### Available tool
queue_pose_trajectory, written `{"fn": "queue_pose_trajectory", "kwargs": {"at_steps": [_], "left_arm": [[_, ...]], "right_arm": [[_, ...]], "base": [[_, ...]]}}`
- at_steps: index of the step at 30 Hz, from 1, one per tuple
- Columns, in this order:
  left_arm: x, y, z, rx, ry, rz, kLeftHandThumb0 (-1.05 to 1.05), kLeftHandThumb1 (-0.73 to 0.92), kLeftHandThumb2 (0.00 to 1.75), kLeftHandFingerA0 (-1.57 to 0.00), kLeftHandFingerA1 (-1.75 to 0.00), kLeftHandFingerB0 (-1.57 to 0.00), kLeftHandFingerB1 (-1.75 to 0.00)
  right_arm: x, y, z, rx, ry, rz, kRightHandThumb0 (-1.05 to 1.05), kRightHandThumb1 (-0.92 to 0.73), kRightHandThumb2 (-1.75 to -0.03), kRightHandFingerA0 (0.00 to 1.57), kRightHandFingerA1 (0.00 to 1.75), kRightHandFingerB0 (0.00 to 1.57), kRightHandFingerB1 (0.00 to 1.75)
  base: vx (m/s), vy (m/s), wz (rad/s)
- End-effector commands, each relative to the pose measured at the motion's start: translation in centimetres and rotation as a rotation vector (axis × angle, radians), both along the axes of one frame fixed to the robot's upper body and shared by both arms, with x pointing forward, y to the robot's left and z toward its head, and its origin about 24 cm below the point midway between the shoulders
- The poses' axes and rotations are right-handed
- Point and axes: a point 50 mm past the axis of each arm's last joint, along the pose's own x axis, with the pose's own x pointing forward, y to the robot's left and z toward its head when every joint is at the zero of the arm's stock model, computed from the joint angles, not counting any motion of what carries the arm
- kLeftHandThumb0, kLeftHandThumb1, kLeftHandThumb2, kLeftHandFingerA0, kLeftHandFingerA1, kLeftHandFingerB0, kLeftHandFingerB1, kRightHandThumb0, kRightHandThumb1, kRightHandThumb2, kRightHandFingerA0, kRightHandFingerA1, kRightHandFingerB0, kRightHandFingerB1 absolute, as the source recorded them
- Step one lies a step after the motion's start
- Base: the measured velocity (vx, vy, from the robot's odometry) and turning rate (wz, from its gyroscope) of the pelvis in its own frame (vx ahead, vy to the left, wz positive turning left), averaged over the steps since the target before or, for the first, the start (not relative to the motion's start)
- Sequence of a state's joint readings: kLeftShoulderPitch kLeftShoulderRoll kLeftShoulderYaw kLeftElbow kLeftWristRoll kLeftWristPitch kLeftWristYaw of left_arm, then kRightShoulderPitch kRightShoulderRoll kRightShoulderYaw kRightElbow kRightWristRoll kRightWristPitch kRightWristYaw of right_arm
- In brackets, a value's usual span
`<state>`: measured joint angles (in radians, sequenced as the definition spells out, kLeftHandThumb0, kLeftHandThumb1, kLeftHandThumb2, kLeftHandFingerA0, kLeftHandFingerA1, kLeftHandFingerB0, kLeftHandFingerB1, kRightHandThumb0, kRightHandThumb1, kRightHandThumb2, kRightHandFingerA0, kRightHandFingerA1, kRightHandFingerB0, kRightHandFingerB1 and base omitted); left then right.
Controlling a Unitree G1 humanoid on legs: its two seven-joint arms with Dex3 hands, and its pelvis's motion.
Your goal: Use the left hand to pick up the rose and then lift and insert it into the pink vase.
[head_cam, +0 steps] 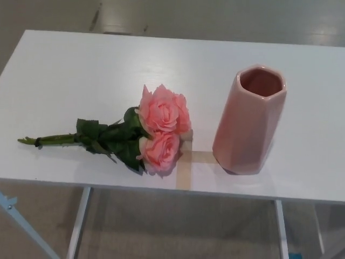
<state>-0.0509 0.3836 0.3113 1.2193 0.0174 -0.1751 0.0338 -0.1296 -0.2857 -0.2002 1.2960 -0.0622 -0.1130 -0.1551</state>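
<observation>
Rose [159, 129] lies beside upright pink vase [250, 121].

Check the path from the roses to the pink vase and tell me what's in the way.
Nothing visible stands in the way. The roses lie flat on the white table, blooms toward the upright pink vase, with only bare tabletop and flat tape strips between them. The vase mouth is open and looks empty. Neither hand is in view.

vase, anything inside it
The vase stands upright; its mouth shows only bare pink inner wall. The bottom is hidden by the walls. The roses lie on the table.
</observation>
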Motion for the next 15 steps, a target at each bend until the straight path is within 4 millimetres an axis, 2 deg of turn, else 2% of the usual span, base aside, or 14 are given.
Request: {"fn": "queue_pose_trajectory", "kwargs": {"at_steps": [1, 3, 4, 6, 8, 9, 10, 11, 12, 14, 15], "left_arm": [[-0.3, 0.3, 0.1, 0.001, -0.024, 0.033, -0.24, 0.62, 0.59, -0.68, -0.47, -0.48, -0.39], [-0.7, 0.2, -0.1, -0.004, -0.022, 0.034, -0.24, 0.6, 0.59, -0.68, -0.47, -0.46, -0.39], [-0.6, 0.0, -0.1, -0.012, -0.032, 0.016, -0.2, 0.54, 0.56, -0.65, -0.46, -0.39, -0.36], [-0.5, -0.2, -0.1, -0.017, -0.035, -0.008, -0.21, 0.53, 0.56, -0.59, -0.44, -0.36, -0.35], [-0.2, -0.5, 0.0, -0.02, -0.036, -0.107, -0.3, 0.49, 0.55, -0.39, -0.38, -0.26, -0.31], [0.1, -0.7, 0.3, -0.042, -0.069, -0.182, -0.24, 0.34, 0.88, -0.08, -0.51, -0.07, -0.5], [0.2, -0.8, 0.4, -0.052, -0.082, -0.212, -0.24, 0.34, 0.88, -0.08, -0.51, -0.07, -0.5], [0.4, -1.1, 0.6, -0.07, -0.111, -0.251, -0.44, 0.48, 0.55, -0.2, -0.33, -0.16, -0.28], [0.5, -1.3, 0.8, -0.085, -0.135, -0.277, -0.29, 0.3, 0.86, -0.01, -0.49, 0.0, -0.47], [0.8, -1.9, 1.4, -0.137, -0.2, -0.359, -0.3, 0.28, 0.85, -0.01, -0.5, 0.0, -0.47], [1.1, -2.4, 2.0, -0.198, -0.249, -0.442, -0.59, 0.39, 0.67, -0.07, -0.34, -0.11, -0.3]], "right_arm": [[-0.3, -0.1, 0.0, -0.001, -0.011, -0.032, -0.27, -0.63, -0.58, 0.68, 0.48, 0.54, 0.39], [-0.6, -0.2, -0.1, -0.003, -0.006, -0.029, -0.26, -0.63, -0.59, 0.68, 0.48, 0.54, 0.39], [-0.6, -0.3, -0.1, -0.001, -0.005, -0.029, -0.26, -0.63, -0.59, 0.66, 0.47, 0.54, 0.39], [-0.6, -0.3, -0.1, -0.001, -0.005, -0.025, -0.26, -0.63, -0.59, 0.66, 0.47, 0.54, 0.39], [-0.4, -0.3, 0.0, -0.006, -0.005, -0.011, -0.26, -0.63, -0.59, 0.67, 0.47, 0.54, 0.39], [-0.4, -0.3, 0.0, -0.009, -0.005, -0.007, -0.27, -0.63, -0.58, 0.67, 0.47, 0.54, 0.39], [-0.4, -0.3, 0.0, -0.01, -0.005, -0.006, -0.27, -0.63, -0.58, 0.67, 0.47, 0.54, 0.39], [-0.4, -0.3, 0.0, -0.009, -0.007, -0.005, -0.27, -0.63, -0.58, 0.68, 0.47, 0.54, 0.39], [-0.4, -0.3, 0.0, -0.011, -0.007, -0.003, -0.27, -0.63, -0.58, 0.69, 0.48, 0.53, 0.39], [-0.4, -0.3, 0.0, -0.012, -0.009, 0.001, -0.27, -0.63, -0.58, 0.7, 0.48, 0.53, 0.39], [-0.3, -0.3, 0.1, -0.02, -0.007, 0.011, -0.27, -0.63, -0.58, 0.71, 0.49, 0.54, 0.39]], "base": [[0.0, 0.0, 0.0], [0.0, 0.0, 0.0], [0.0, 0.0, 0.0], [0.0, 0.0, 0.0], [0.0, 0.0, 0.0], [0.0, 0.0, 0.0], [0.0, 0.0, 0.0], [0.0, 0.0, 0.0], [0.0, 0.0, 0.0], [0.0, 0.0, 0.0], [0.0, 0.0, 0.0]]}}
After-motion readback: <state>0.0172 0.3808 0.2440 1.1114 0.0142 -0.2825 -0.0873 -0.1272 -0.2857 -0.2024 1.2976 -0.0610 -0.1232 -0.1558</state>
